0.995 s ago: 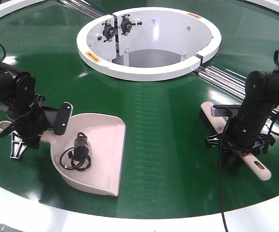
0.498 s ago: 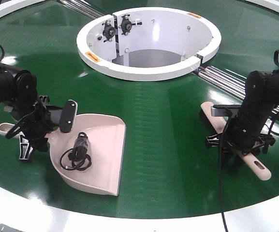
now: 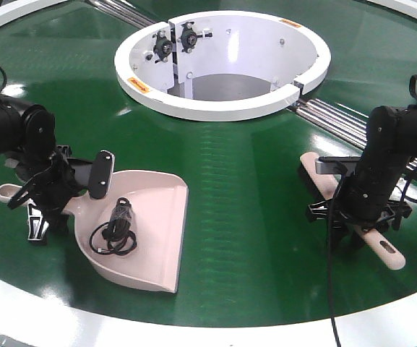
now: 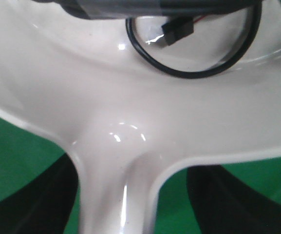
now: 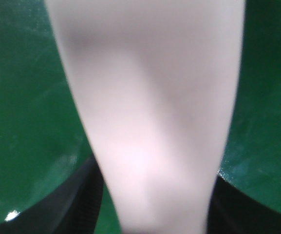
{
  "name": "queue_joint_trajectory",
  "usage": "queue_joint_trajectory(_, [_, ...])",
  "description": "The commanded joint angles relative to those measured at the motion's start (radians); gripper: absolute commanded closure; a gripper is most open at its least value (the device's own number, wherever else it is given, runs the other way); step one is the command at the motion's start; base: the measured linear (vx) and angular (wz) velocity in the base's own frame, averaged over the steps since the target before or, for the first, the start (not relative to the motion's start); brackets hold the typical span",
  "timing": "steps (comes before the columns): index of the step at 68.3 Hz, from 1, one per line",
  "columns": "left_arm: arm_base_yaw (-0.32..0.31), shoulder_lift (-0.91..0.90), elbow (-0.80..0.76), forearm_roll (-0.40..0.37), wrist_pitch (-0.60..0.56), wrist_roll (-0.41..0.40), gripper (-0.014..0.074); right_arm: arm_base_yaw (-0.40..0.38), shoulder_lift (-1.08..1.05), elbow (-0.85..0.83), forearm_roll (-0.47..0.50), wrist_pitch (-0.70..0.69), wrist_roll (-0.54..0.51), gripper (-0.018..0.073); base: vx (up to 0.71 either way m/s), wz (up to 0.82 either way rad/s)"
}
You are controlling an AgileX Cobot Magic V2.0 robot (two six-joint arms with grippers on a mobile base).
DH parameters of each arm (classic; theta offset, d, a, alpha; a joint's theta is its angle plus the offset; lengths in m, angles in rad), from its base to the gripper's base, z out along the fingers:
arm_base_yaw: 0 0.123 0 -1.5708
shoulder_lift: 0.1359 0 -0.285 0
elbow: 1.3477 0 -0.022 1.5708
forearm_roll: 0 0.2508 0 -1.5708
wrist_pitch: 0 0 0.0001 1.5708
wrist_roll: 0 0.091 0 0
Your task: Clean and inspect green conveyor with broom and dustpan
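Though the orange labels on the white hub are illegible, the left tool straddles the glossy pale-pink plastic dustpan unclenched, while the right tool at the pale-pink plastic broom hides its state.

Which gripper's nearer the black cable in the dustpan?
Left. The left gripper straddles the dustpan handle, right beside the cable lying in the pan. The right gripper is far across the belt, over the broom handle.
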Motion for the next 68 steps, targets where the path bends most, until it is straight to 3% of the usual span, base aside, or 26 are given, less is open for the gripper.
queue_joint_trajectory(1, [-0.003, -0.07, -0.021, -0.008, -0.002, -0.023, 0.0108, -0.004, -0.038, -0.02, -0.041, -0.025, -0.008, 0.0172, 0.0, 0.0])
queue_joint_trajectory(27, [-0.003, -0.104, -0.021, -0.023, 0.019, -0.025, 0.0106, -0.005, -0.099, -0.02, -0.102, -0.049, 0.038, 0.0003, 0.0, 0.0])
queue_joint_trajectory(68, [-0.003, -0.163, -0.021, -0.115, 0.144, -0.078, 0.0106, -0.005, -0.215, -0.02, -0.148, -0.063, 0.036, -0.0005, 0.0, 0.0])
